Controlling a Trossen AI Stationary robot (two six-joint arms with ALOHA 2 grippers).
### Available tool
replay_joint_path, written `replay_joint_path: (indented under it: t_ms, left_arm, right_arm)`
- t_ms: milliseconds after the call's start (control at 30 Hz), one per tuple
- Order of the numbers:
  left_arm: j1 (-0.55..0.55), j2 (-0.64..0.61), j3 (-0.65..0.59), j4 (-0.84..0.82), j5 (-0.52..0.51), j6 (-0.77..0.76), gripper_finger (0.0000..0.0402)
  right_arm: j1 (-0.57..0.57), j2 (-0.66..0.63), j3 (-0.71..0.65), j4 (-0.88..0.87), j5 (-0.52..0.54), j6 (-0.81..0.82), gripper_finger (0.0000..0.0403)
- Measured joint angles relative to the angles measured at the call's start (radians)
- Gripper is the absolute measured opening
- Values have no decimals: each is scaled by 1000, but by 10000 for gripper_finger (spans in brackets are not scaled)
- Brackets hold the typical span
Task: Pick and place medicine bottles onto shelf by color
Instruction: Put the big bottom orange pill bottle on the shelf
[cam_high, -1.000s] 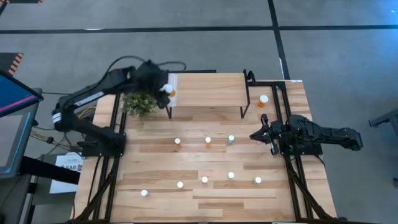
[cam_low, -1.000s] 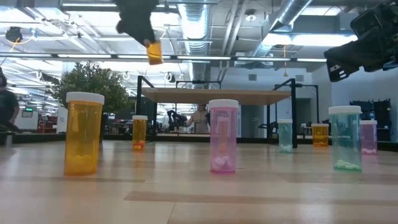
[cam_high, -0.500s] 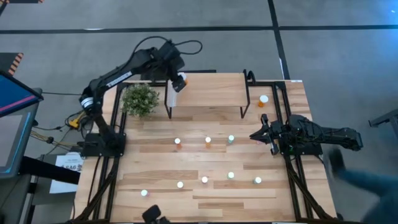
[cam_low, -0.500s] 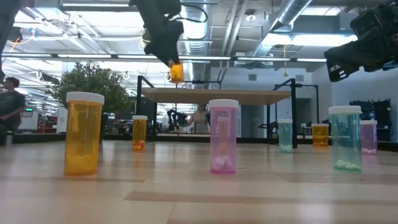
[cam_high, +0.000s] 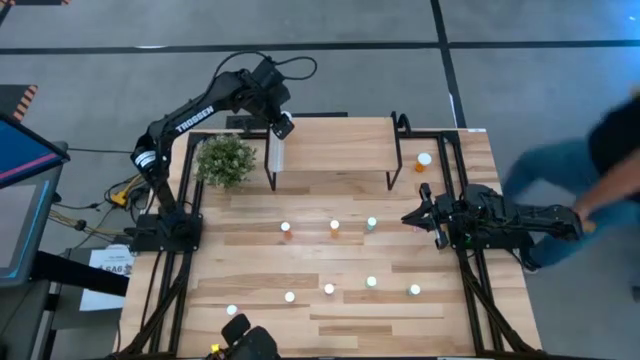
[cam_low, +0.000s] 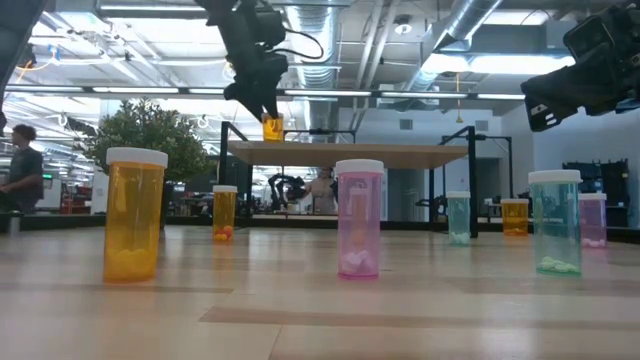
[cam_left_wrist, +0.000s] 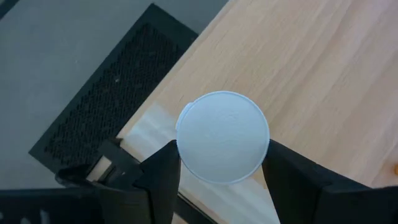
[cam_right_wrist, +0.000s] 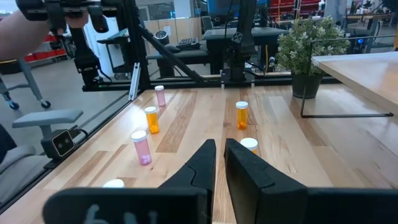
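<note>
My left gripper is shut on an orange medicine bottle with a white cap, over the far left corner of the shelf. The shelf is a light-wood platform on black legs, with a white strip along its left edge. Several more bottles stand upright on the table, among them an orange one, a pink one and a pale green one. My right gripper waits slightly open at the table's right edge. My left gripper pinches the bottle between its two fingers, at the sides of the top end by the cap's rim. The fingers come from above, slanting down. The bottle hangs about upright, cap up, just above the shelf top. I cannot tell whether its base touches.
A small potted plant stands left of the shelf. One orange bottle stands right of the shelf. Two rows of bottles cross the table's middle and near part. A person moves beyond the right edge.
My left gripper has carried the orange bottle from beside the plant toward the table's far edge and a little right, over the shelf's far left corner, sinking closer to the shelf top. It has stayed shut on the bottle. A person has come in at the right.
</note>
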Motion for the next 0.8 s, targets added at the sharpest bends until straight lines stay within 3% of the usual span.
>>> replay_joint_path:
  t_ms: [800]
  left_arm:
    - [4, 0, -13, 34, 0, 19, 190]
  right_arm:
    - [0, 0, 0, 0, 0, 0, 61]
